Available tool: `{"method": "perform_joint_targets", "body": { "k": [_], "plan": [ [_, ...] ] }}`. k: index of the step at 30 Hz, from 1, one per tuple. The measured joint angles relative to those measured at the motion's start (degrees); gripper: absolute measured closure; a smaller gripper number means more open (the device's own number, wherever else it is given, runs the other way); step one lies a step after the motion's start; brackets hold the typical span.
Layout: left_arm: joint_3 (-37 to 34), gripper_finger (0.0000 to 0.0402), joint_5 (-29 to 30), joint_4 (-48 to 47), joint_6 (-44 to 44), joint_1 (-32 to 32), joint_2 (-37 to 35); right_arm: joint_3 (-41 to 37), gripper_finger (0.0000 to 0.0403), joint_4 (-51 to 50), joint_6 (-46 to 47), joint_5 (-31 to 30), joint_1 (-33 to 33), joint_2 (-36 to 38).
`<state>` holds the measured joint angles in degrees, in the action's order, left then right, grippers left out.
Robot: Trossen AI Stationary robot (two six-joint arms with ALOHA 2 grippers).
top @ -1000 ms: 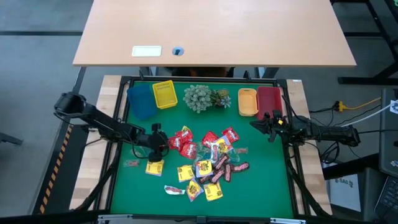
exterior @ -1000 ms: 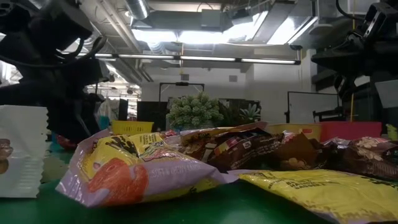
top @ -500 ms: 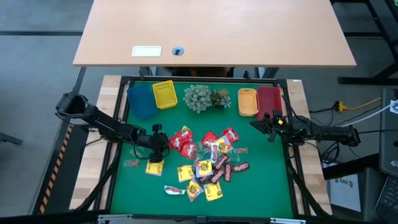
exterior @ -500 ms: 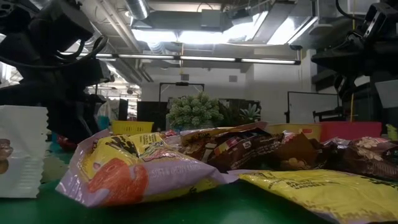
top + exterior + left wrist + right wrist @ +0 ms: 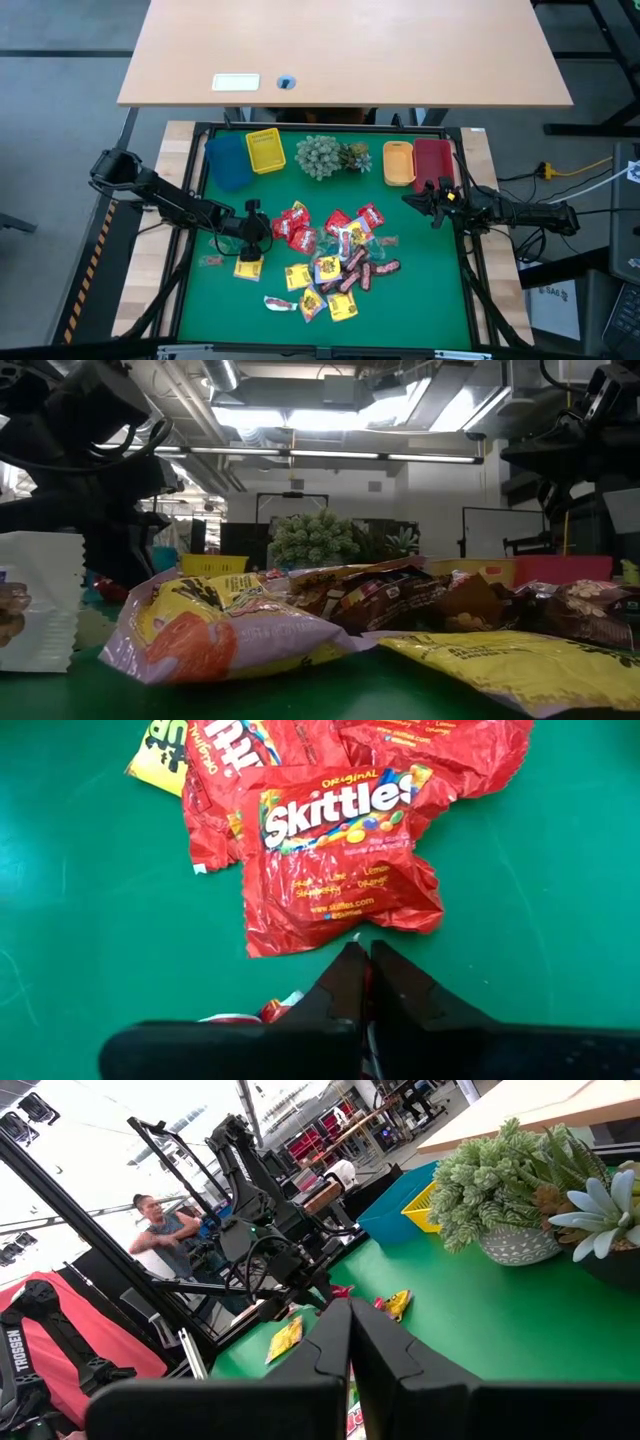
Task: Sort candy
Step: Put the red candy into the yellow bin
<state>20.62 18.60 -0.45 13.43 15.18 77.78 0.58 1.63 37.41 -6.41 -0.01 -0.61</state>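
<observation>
On the green mat (image 5: pixel 420 310), candy (image 5: pixel 335 262) lies under bright ceiling lights (image 5: pixel 300 418).

Both arms are matte black, jointed tubular links with black cables looped alongside. Left gripper (image 5: pixel 362 955) and right gripper (image 5: pixel 350 1312) each have two dark, tapered, wedge-shaped fingers on a flat black crossbar.

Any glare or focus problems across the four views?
Low view: ceiling lights blow out up top, both arms read as silhouettes, the nearest yellow packet is soft. Left wrist view: evenly lit, the Skittles packet is sharp, the left gripper is shut. Right wrist view: bright background washed out, the plant is clear. High view: even light.
</observation>
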Motion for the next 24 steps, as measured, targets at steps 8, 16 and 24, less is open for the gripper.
{"method": "perform_joint_targets", "body": {
  "k": [8,16,24],
  "plan": [
    [-0.2,0.0401,0.1,0.5,-0.1,0.0,-1.1,0.0,0.0391,0.0,0.0,0.0,0.0,0.0],
    [-0.3,0.0401,3.1,0.7,-0.1,-0.1,-5.3,0.0,0.0391,0.0,0.0,0.0,0.0,0.0],
    [-0.3,0.0402,10.6,1.2,-0.5,-0.2,-8.5,0.0,0.0391,0.0,0.0,0.0,0.0,0.0]
  ]
}}
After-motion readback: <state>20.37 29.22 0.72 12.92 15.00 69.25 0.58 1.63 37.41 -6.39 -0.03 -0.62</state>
